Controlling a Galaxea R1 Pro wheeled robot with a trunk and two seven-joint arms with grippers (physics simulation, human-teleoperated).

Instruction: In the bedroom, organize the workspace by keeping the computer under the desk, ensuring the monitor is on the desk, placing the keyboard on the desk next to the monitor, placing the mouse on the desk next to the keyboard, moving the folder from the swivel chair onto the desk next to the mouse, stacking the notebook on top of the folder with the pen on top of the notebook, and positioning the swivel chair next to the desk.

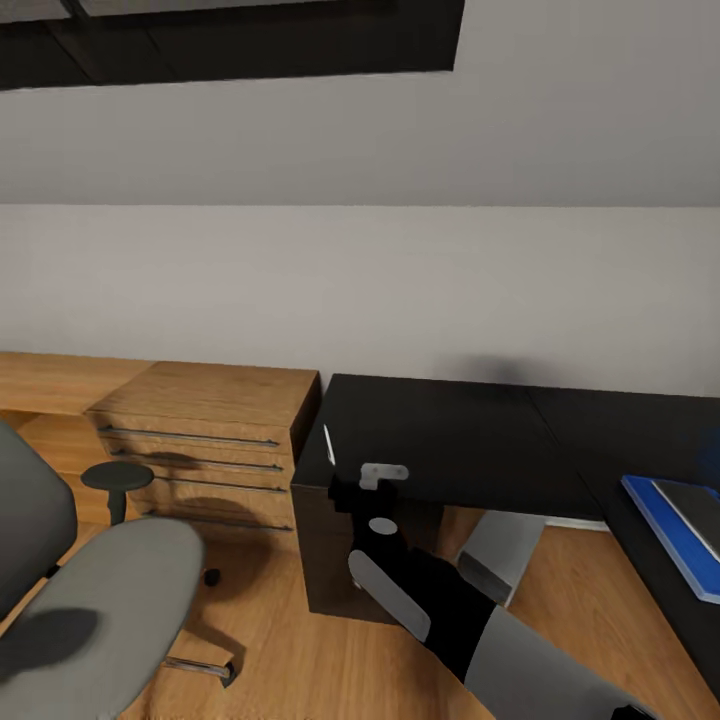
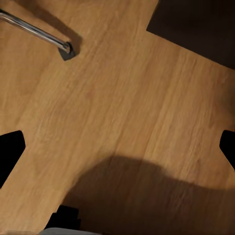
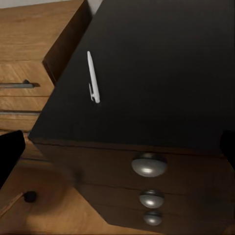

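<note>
Reaching toward the near-left corner of the desk (image 1: 450,440), the right gripper (image 1: 384,476) hangs just short of the black top. In the right wrist view its 2 dark fingertips (image 3: 11,154) sit at opposite edges of the picture, spread wide with nothing between them. The pen (image 3: 92,78), a thin white stick with a small clip, lies flat on the matte black top near that corner, untouched; in the head view it shows as a short white sliver (image 1: 328,445) at the desk's left edge. Below the top, 3 round silver knobs (image 3: 149,164) line the dark drawer front.

The left gripper's fingertips (image 2: 10,152) are likewise spread wide over bare, warm-grained wooden floor (image 2: 117,98), holding nothing; a chrome leg of the swivel chair (image 1: 90,590) crosses 1 corner of that view.

On the desk's right wing lies the bright blue folder (image 1: 665,530), with the dark notebook (image 1: 695,510) flat on it. Left of the desk stands a light wooden drawer chest (image 1: 210,440) with slim metal handles.
</note>
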